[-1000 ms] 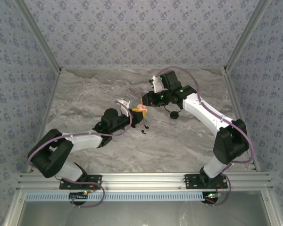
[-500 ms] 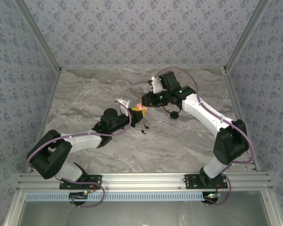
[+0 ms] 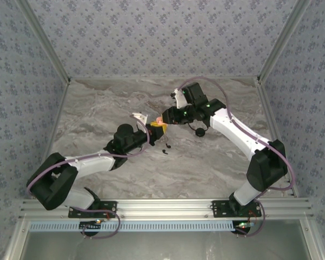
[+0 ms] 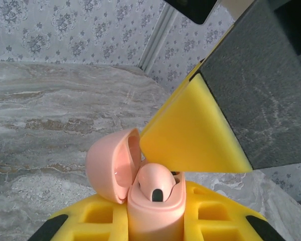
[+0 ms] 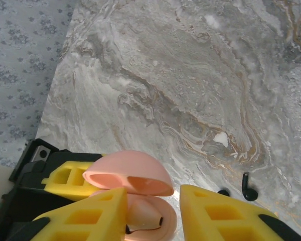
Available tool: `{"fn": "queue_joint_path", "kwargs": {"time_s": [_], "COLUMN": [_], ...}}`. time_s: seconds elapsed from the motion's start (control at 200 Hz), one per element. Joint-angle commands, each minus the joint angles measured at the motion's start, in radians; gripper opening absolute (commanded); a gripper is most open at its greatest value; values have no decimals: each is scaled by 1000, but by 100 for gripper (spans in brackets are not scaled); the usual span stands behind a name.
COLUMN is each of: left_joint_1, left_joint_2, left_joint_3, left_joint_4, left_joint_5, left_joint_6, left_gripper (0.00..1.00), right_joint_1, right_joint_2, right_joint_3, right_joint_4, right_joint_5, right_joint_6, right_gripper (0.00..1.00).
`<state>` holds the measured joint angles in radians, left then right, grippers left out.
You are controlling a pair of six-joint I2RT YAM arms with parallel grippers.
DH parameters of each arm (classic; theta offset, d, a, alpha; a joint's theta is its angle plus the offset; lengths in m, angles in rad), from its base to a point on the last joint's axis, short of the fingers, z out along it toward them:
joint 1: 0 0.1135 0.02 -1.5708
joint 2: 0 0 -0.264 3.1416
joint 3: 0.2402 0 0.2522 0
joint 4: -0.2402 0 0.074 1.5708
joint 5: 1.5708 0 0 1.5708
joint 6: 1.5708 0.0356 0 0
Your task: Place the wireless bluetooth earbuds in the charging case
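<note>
1. My left claw [image 3: 153,129] is clamped on the small pink clamshell charging case [image 4: 158,213], its yellow foam fingers [image 4: 90,221] pressing the base from both sides above the grey marbled surface [image 3: 108,116].
2. The case stands upright with its rounded lid [image 4: 110,165] swung open to one side.
3. A pink earbud [image 4: 153,185] with a dark oval spot sits in the case's well.
4. My right claw [image 5: 151,213] is narrowly parted, one yellow finger on each side of the case; I see a slim gap beside one finger [image 5: 226,216], so it grips nothing.
5. In my left wrist view, the tip of a right-claw finger [image 4: 190,135] hangs just above the earbud, beside the lid.
6. Two tiny black hooked pieces [image 3: 165,147] lie on the surface just near of the case.
7. A round black puck [image 3: 200,131] rests by my right arm
</note>
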<state>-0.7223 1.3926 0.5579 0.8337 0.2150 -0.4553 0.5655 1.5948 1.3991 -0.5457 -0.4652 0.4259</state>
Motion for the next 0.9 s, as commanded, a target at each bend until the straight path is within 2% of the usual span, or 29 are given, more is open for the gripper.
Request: {"fn": "queue_joint_path", "kwargs": {"time_s": [0.0,0.355,0.595,0.895], "left_joint_1": [-4,-4,-4,2], "left_joint_2": [-36,-90,-154,-218], "left_joint_3": [31,28,38,74], "left_joint_4": [27,-74,-195,-273], "left_joint_5": [-8,-19,-32,33], "left_joint_6": [23,85,144,176], "left_gripper": [5,5,5,5], "right_joint_1": [5,-7,-86,-165], "right_joint_2": [-36,-106,-121,-143], "right_joint_3": [39,40,24,-63], "right_joint_4": [-51,-69,-108,-61], "right_joint_5": [39,109,102,34], "right_joint_6": [-19,-49,-76,-97], "right_gripper": [36,48,49,50]}}
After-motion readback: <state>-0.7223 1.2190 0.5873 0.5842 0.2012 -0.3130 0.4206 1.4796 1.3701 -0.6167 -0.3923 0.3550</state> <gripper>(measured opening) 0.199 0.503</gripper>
